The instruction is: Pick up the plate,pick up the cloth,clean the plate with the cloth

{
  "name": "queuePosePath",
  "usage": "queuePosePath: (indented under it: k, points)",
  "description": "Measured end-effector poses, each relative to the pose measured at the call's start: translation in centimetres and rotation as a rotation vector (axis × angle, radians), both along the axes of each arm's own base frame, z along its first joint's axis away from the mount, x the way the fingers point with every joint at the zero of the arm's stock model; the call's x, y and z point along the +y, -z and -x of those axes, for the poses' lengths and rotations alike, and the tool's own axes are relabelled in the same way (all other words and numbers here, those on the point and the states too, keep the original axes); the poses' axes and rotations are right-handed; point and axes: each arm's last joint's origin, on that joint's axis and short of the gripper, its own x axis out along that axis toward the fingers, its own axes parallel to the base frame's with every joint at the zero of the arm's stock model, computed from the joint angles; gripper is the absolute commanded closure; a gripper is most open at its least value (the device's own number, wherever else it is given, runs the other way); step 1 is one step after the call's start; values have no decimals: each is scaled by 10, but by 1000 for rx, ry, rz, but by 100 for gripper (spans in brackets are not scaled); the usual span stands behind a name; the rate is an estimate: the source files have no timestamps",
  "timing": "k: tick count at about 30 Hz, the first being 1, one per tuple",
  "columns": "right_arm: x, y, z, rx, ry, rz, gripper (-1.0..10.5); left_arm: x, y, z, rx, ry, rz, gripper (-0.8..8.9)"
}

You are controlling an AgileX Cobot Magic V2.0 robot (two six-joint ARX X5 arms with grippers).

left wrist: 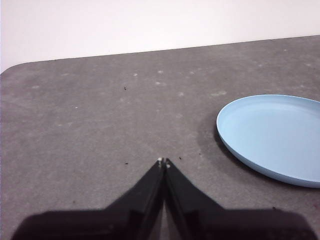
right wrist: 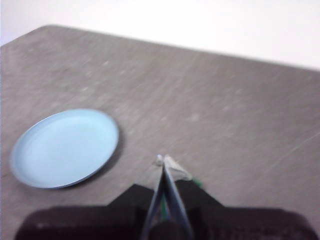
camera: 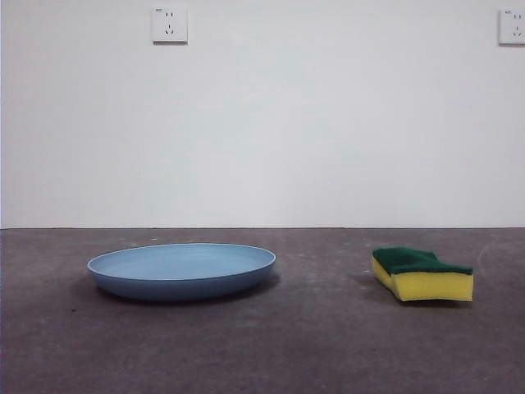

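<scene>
The light-blue plate (camera: pixel 182 269) lies flat on the dark table, left of centre in the front view. The cloth (camera: pixel 422 274), a yellow sponge with a green scouring top, rests to its right. Neither gripper appears in the front view. My left gripper (left wrist: pixel 164 162) is shut and empty, held above bare table with the plate (left wrist: pixel 274 135) off to one side. My right gripper (right wrist: pixel 164 161) is shut too, high above the table, with the plate (right wrist: pixel 65 147) beside it; a sliver of the green cloth (right wrist: pixel 197 183) peeks out from behind its jaws.
A white wall with two power sockets (camera: pixel 169 25) stands behind the table's far edge. The grey table (camera: pixel 312 345) stretches around the plate and the sponge.
</scene>
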Motion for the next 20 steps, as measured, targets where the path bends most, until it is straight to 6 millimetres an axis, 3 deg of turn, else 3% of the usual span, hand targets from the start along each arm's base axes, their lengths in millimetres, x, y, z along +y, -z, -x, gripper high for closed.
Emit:
queuePosePath:
  k: [6, 13, 20]
  points:
    - [-18, 10, -2, -83, 128, -5, 945, 0, 0, 0, 0, 0, 0, 817]
    - [-35, 64, 1, -217, 155, -81, 945, 0, 0, 0, 0, 0, 0, 817]
    - [-40, 122, 9, -167, 190, -105, 945, 0, 0, 0, 0, 0, 0, 817]
